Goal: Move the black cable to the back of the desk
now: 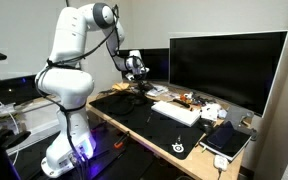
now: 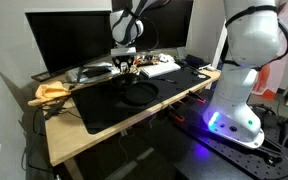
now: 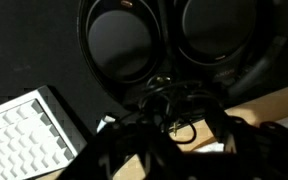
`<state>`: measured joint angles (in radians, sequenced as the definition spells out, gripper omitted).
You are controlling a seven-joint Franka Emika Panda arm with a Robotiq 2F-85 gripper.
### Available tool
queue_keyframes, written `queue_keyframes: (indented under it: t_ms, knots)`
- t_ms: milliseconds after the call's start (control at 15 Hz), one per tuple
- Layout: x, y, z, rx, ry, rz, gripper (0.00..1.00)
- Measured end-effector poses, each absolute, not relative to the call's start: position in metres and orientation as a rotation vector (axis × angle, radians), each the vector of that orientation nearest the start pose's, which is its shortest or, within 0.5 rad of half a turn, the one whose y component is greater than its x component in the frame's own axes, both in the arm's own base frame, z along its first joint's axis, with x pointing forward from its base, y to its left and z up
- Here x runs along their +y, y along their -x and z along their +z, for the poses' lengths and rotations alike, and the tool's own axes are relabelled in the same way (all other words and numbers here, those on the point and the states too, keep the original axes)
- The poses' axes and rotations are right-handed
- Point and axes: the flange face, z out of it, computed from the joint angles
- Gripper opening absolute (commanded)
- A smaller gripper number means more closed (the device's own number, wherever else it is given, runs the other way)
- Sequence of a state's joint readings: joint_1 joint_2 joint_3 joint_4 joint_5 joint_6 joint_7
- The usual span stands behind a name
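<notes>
In the wrist view the gripper [image 3: 174, 140] shows only as dark, blurred fingers [image 3: 114, 150] along the lower edge. The black cable [image 3: 172, 108] is bunched in a loose tangle of loops right between them. The fingers stand on either side of the tangle, but the blur hides whether they pinch it, so I cannot tell how far open they are. In an exterior view the gripper [image 2: 126, 62] points down at the bench [image 2: 64, 140] with the same dark knot [image 2: 130, 70] at its tip. Just beyond the gripper in the wrist view lie black headphones [image 3: 124, 45], two round cups side by side on a black mat [image 3: 24, 50]. In an exterior view they [image 2: 136, 93] rest on the mat [image 2: 104, 110], near the gripper. To one side of the gripper is a white keyboard [image 3: 24, 130], and to the other a strip of light wood bench top [image 3: 274, 100]. Farther from the gripper, behind it, stand large black monitors [image 2: 69, 40]. A yellowish object [image 2: 52, 92] lies well apart from the gripper, near the bench's end.
</notes>
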<state>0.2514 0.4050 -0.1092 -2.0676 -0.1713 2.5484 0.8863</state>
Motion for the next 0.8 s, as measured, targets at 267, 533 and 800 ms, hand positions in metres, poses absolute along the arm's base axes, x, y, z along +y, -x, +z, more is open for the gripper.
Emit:
queue_keyframes:
  t_ms: [267,533,800]
  knots:
    - [0.095,-0.575,0.256,0.891,3.098,-0.233,1.00]
    - [0.106,-0.558,0.270,0.839,3.104,-0.241,1.00]
    - [0.118,-0.542,0.288,0.792,3.095,-0.259,1.00]
